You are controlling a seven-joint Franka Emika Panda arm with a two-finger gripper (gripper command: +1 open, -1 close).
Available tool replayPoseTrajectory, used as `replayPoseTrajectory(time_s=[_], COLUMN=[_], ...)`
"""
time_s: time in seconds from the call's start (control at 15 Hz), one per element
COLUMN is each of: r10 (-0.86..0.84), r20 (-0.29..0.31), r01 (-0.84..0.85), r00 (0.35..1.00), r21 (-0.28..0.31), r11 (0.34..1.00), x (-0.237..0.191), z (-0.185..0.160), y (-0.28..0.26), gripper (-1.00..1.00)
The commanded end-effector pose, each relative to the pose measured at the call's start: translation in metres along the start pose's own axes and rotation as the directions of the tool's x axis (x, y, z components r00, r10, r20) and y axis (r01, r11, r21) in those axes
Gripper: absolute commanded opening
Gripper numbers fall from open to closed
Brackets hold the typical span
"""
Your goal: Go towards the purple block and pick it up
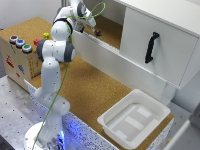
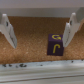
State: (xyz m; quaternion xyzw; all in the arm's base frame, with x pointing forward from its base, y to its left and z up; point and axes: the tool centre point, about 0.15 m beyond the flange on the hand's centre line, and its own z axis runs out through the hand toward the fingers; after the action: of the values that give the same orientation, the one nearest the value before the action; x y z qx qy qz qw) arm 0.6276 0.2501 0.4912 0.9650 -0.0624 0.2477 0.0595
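Exterior view
Arm: the white Panda arm rises from its base near the lower left of the exterior view and reaches up and over toward the shelf of the white cabinet.
Pincer: the pincer sits at the top of the picture above the cork shelf floor; from here I cannot tell how far its fingers are spread.
Purple block: the purple block is a tiny dark piece on the shelf floor, just below and beside the pincer, toward the exterior view's right of it.
Cabinet door: a white door with a black handle lies well away from the pincer, toward the exterior view's right.
Tray: a white tray rests on the cork table, far from the pincer, low in the picture.
Button box: a wooden box with coloured buttons stands well apart from the pincer, on the exterior view's left.

Wrist view
Pincer: the pincer is spread wide, one white finger on each side, nothing between the pads.
Purple block: the purple block lies on the cork between the two fingers, nearer one finger than the other, touching neither; its face bears yellow marks.
Ledge: a white ledge runs across below the block in the picture.
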Motion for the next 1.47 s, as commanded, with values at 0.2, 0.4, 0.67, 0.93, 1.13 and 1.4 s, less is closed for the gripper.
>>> replayPoseTrajectory(time_s=[0.2, 0.4, 0.67, 0.93, 1.13, 1.4], r10=[0.026, -0.003, 0.000, 0.057, 0.083, 0.083], r20=[0.095, 0.098, 0.090, 0.099, 0.114, 0.120], r01=[-0.024, -0.001, -0.006, -0.064, -0.094, -0.095], r00=[0.995, 0.995, 0.996, 0.993, 0.990, 0.989], r21=[-0.027, 0.036, 0.065, 0.076, 0.102, 0.102], r11=[0.999, 0.999, 0.998, 0.995, 0.990, 0.990], x=[0.025, 0.027, 0.032, 0.040, 0.043, 0.045], z=[0.031, 0.042, 0.050, 0.057, 0.061, 0.063], y=[0.039, 0.024, 0.014, 0.023, 0.029, 0.030], gripper=[1.00, 1.00, 1.00, 1.00, -1.00, -1.00])
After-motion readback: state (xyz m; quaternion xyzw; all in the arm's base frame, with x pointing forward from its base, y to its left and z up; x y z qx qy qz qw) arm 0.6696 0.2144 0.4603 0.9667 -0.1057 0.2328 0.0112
